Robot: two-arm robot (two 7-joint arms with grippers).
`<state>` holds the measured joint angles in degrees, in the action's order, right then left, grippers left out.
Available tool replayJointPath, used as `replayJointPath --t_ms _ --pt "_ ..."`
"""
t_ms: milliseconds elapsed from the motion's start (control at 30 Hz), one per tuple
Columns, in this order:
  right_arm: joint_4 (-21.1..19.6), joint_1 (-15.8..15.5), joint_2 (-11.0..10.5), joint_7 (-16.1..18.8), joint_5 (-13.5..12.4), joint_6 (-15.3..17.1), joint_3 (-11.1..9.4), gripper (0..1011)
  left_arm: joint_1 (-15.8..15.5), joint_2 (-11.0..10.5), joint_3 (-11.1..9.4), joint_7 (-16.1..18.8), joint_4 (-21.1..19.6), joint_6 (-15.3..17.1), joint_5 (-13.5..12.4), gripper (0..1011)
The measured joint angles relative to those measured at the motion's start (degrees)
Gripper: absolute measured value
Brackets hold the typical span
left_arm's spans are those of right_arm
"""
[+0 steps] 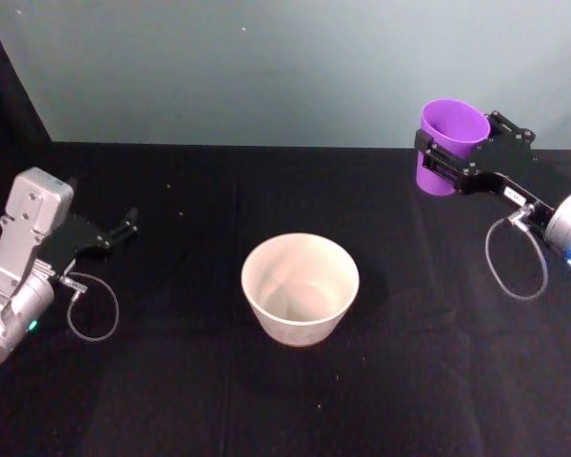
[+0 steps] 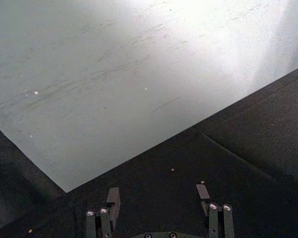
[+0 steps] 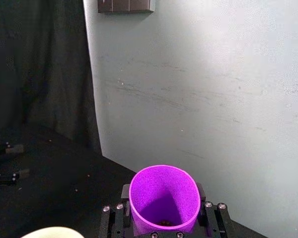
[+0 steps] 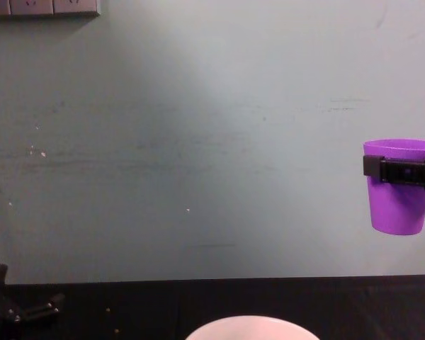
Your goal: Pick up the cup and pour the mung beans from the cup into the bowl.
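Holding the cup (image 1: 452,129) upright in the air at two o'clock of the bowl (image 1: 300,324), right gripper (image 1: 454,148) clamped on its wall. At nine o'clock, left gripper (image 1: 124,225) low, fingers apart.

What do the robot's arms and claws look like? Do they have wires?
Both arms are chunky silver-grey metal with rounded joints, and each has a tiny blue-green light. The left claw and the right claw are flat black pieces with little silver screws. A thin grey cable loops out at each wrist. The right claw also has a small white label.
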<state>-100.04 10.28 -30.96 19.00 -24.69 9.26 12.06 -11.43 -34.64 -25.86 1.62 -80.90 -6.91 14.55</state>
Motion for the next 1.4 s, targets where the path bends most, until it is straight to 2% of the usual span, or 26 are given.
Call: replayJointPath --t_ms 1167,1400 --pt "0.04 0.03 0.02 0.04 0.04 -0.03 0.01 734 0.0 0.0 0.0 0.0 0.0 0.0 0.0 1000" --pt "2.23 1.6 1.08 1.04 0.1 -0.49 1.23 734 0.0 0.0 0.0 0.0 0.0 0.0 0.0 1000"
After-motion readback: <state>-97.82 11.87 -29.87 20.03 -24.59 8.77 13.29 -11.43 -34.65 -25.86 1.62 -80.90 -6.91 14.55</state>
